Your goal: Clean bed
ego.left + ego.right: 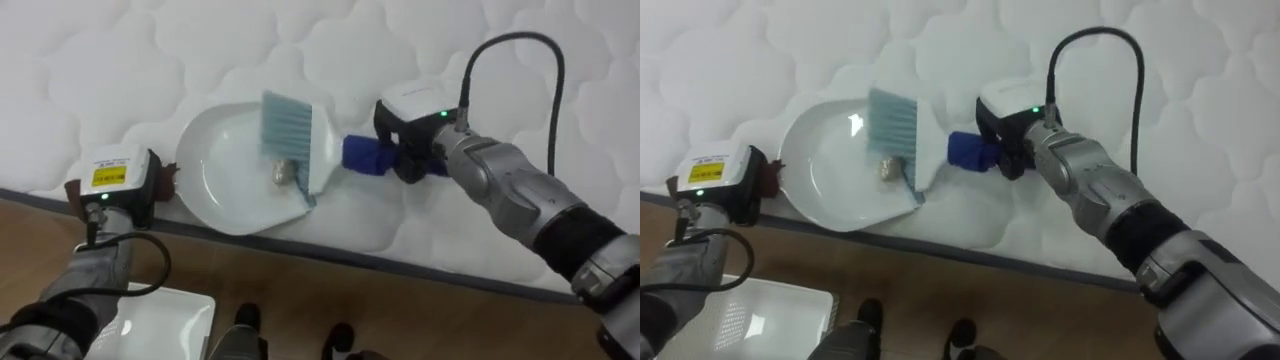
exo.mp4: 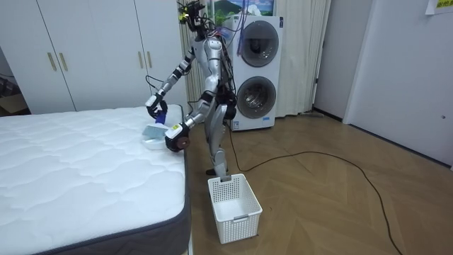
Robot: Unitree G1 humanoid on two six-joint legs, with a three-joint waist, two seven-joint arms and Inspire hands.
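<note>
Brush (image 1: 288,125) clamped in right hand (image 1: 405,150) for sweeping debris (image 1: 283,173) into dustpan (image 1: 215,175) — steadied by left hand (image 1: 148,185), grip indiscernible.

Left hand (image 1: 112,182): its fingers are hiding under its own back at the near edge of the bed (image 1: 330,40), so its grip is not showing.
Dustpan (image 1: 215,165): its handle end is lying covered by the left hand.
Brush (image 1: 290,130): the end of its blue handle is sticking out beyond the curled fingers of the right hand (image 1: 410,145).
Scrap (image 1: 283,173): it is lying in the dustpan, too small and blurred to name.
Basket (image 1: 160,325): it is being cut off by the lower edge, on the floor below the bed's near edge.
</note>
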